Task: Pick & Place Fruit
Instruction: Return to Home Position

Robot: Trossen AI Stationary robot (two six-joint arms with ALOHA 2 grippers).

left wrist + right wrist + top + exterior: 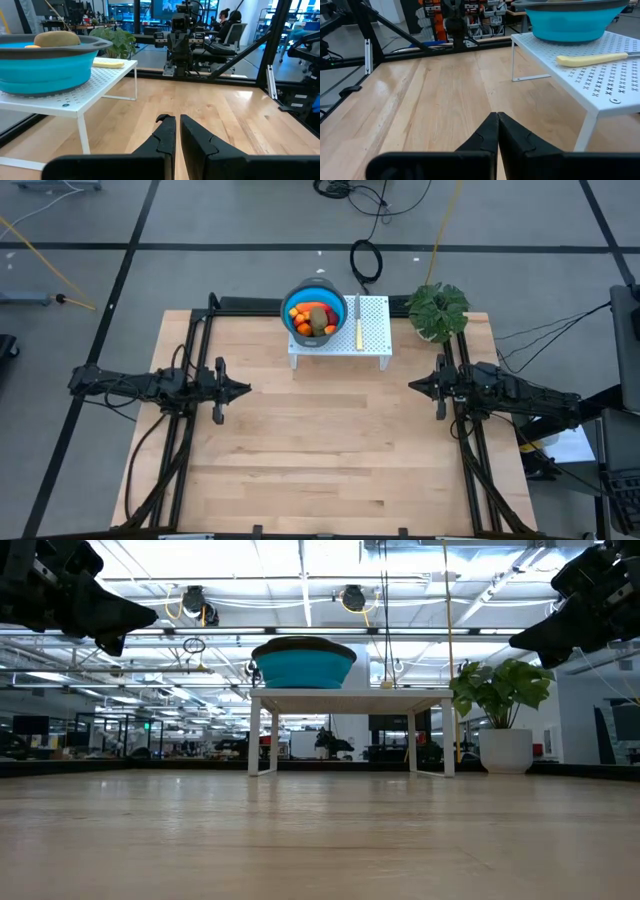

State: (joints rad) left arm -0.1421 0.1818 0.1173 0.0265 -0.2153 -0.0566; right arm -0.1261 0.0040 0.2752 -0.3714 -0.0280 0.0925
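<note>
Fruit (318,318) in the bowl (312,282), its pieces too small to separate (perhaps a brown-green oval uppermost).

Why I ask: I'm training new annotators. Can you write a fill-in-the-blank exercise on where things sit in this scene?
1. The fruit is piled in the blue ____.
2. The yellow-handled ____ lies on the white shelf, on the side toward the plant.
3. The left gripper and the right gripper hover above the table, holding ____.

Missing words: bowl; knife; nothing.
</note>
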